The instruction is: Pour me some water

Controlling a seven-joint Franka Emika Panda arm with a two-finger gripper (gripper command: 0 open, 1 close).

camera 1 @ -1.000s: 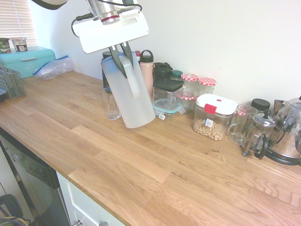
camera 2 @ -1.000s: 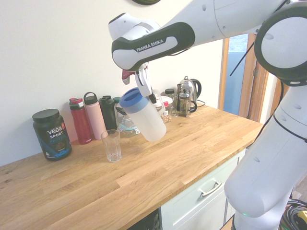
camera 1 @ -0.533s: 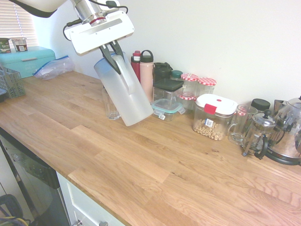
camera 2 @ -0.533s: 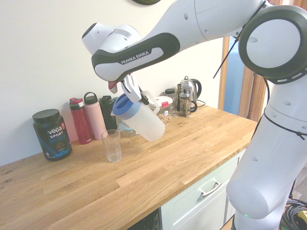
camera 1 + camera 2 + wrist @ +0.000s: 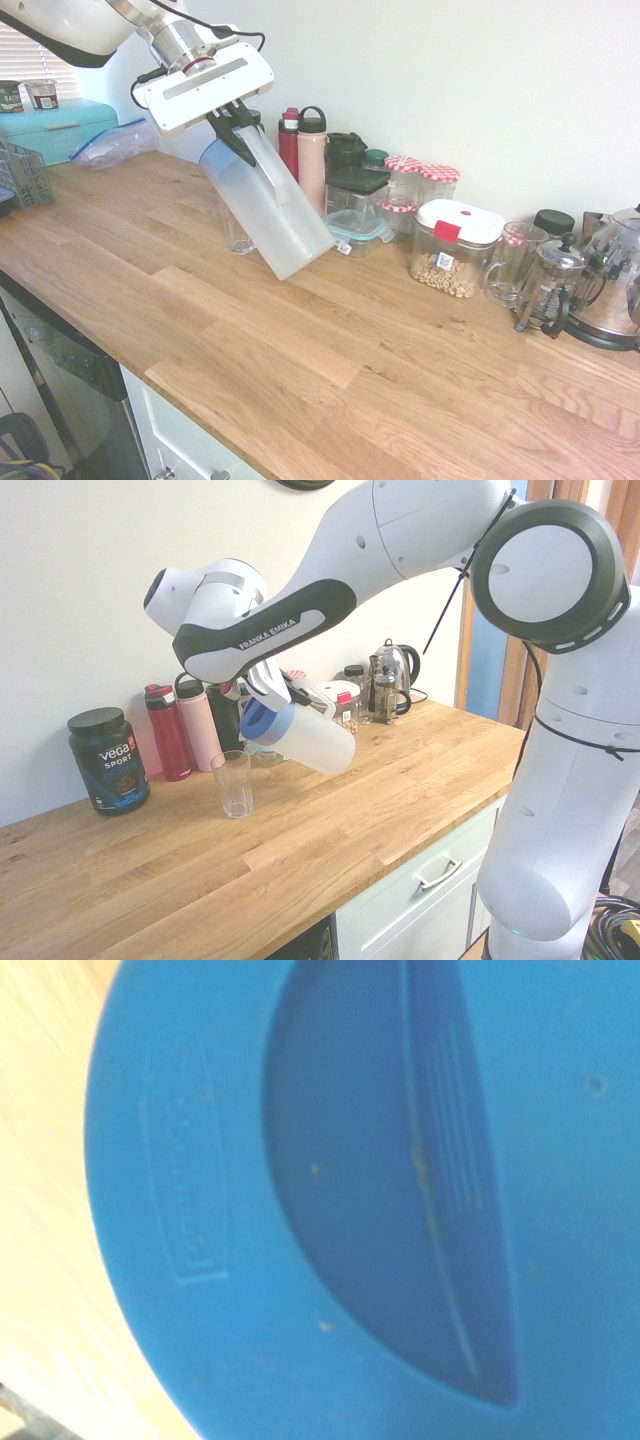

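**A:** Where does the pour stand?

**B:** The hand is clamped tight on the side handle of the frosted pitcher, which hangs clear of the bench, tipped well over with its blue lid leading. The water is inside that pitcher; I can't make out its level through the frosted wall, and nothing shows leaving the spout yet.

**A:** And the target?

**B:** A clear drinking glass stands upright on the bench, just below and a little left of the lid in the second exterior view. From the other side it sits behind the pitcher, near the wall, in front of the row of bottles.

**A:** So how should the tilt go?

**B:** Slowly. The lid's lip looks close to the glass rim but, I'd judge, not quite over its mouth, so first bring the spout squarely above the opening, then add tilt in small steps. The glass is narrow and light (a hard stream or a knock from the lid could tip it).

**A:** Anything in the close-up?

**B:** Only the blue lid filling the frame, its pour flap blurred. I can't tell whether the flap faces the glass, so I'd watch for water running down the pitcher wall rather than out in a clean arc.
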